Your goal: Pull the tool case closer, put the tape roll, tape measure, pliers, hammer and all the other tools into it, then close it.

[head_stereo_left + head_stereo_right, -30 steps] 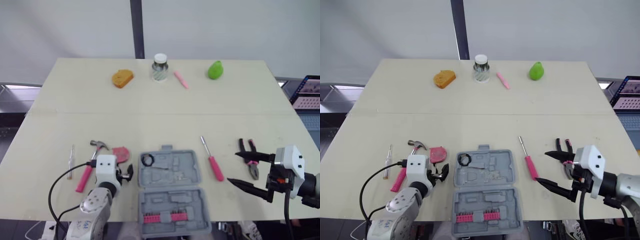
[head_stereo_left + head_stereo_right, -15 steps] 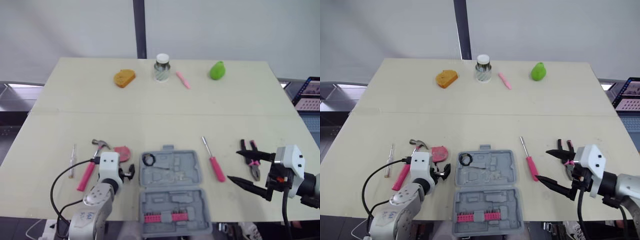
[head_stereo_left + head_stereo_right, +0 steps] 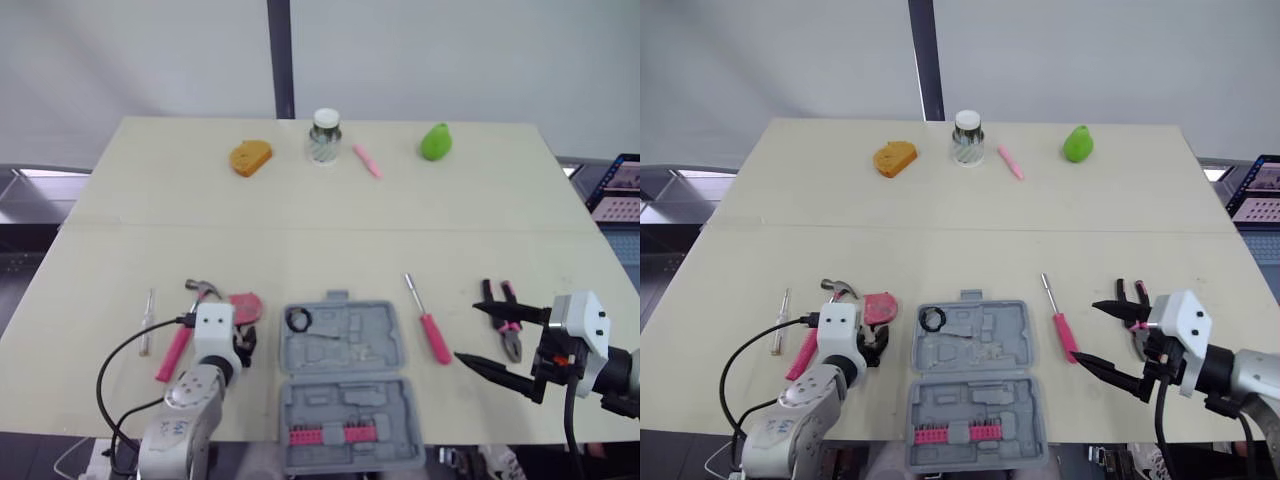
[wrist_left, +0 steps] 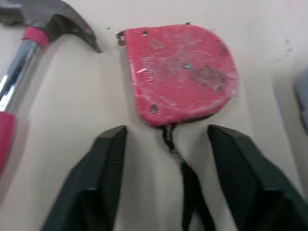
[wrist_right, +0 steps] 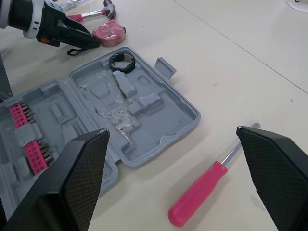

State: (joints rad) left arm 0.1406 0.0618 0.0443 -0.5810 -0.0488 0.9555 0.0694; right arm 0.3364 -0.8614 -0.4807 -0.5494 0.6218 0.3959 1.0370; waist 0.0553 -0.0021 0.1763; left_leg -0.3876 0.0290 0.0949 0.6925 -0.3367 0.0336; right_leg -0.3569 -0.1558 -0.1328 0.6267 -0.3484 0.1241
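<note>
Your left gripper (image 3: pixel 244 342) sits fingers apart just short of the red tape measure (image 3: pixel 243 306), lower left, beside the hammer (image 3: pixel 174 346). The open tool case (image 3: pixel 350 402) lies lower centre. Your right gripper (image 3: pixel 469 333) gapes near the pliers (image 3: pixel 506 322).

White wrist housings (image 3: pixel 213 325) carry black cables (image 3: pixel 567 430) and black cross-hatched fingers (image 4: pixel 101 178).

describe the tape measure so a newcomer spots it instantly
On the table, find the open grey tool case at the near edge. The tape measure lies just left of its far half, between it and the hammer, ahead of the left gripper, whose jaws are open. It alone is a flat, rounded red body with a black strap.
</note>
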